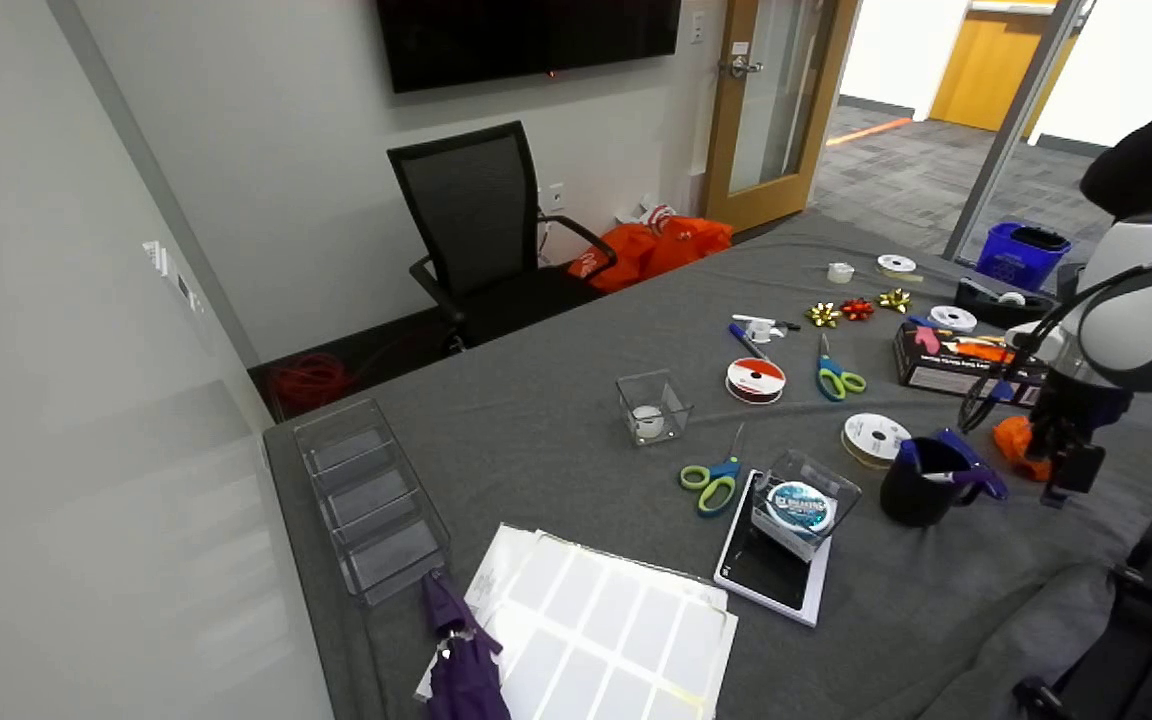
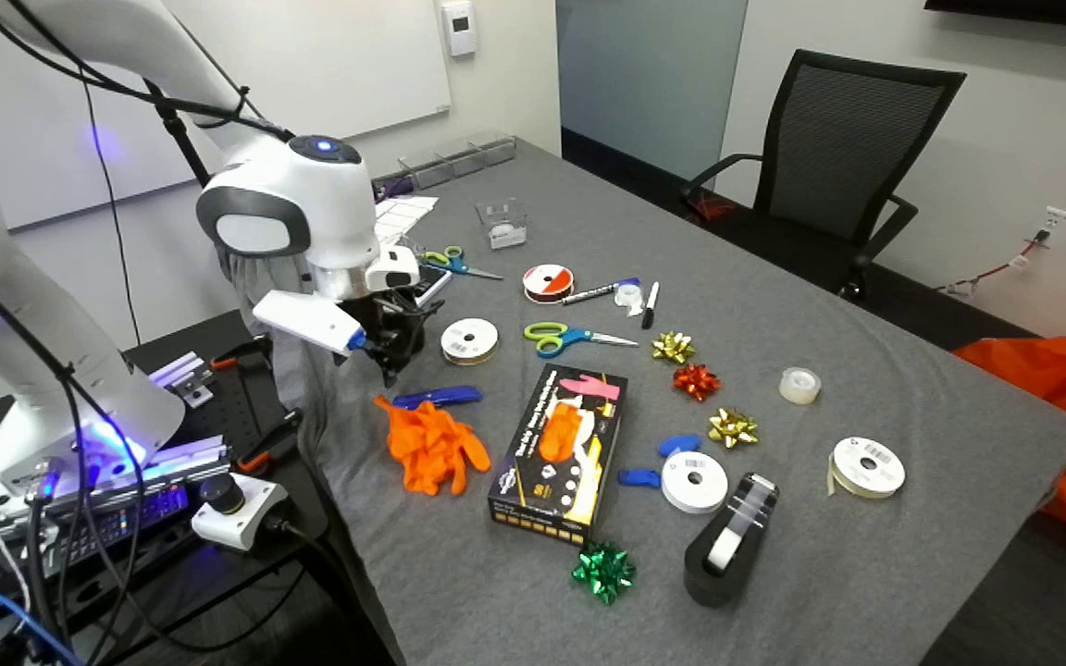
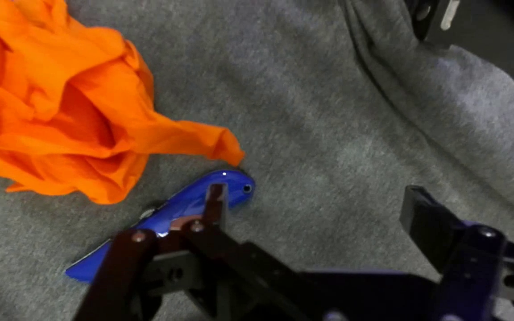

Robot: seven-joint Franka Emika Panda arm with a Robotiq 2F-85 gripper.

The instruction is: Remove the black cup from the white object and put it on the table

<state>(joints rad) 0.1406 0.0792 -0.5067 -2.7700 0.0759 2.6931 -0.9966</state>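
The black cup (image 1: pixel 918 492) stands upright on the dark grey table (image 1: pixel 536 430) in an exterior view, with blue and purple items in it. The white disc, a ribbon spool (image 1: pixel 876 438), lies flat beside the cup; whether they touch I cannot tell. The spool also shows in an exterior view (image 2: pixel 470 340), where the gripper mostly hides the cup. The cup is out of the wrist view. My gripper (image 3: pixel 317 191) is open and empty above the table, its left finger overlapping a blue cutter (image 3: pixel 185 196) in the picture. In both exterior views it hangs near the cup (image 1: pixel 1066 482) (image 2: pixel 365 368).
An orange glove (image 3: pixel 69 111) lies by the blue cutter. A glove box (image 2: pixel 559 453), scissors (image 2: pixel 570 339) and a tape dispenser (image 2: pixel 732 541) lie farther off. A clear box with a round tin (image 1: pixel 801 508) sits on a white-edged tablet (image 1: pixel 766 570) near the cup.
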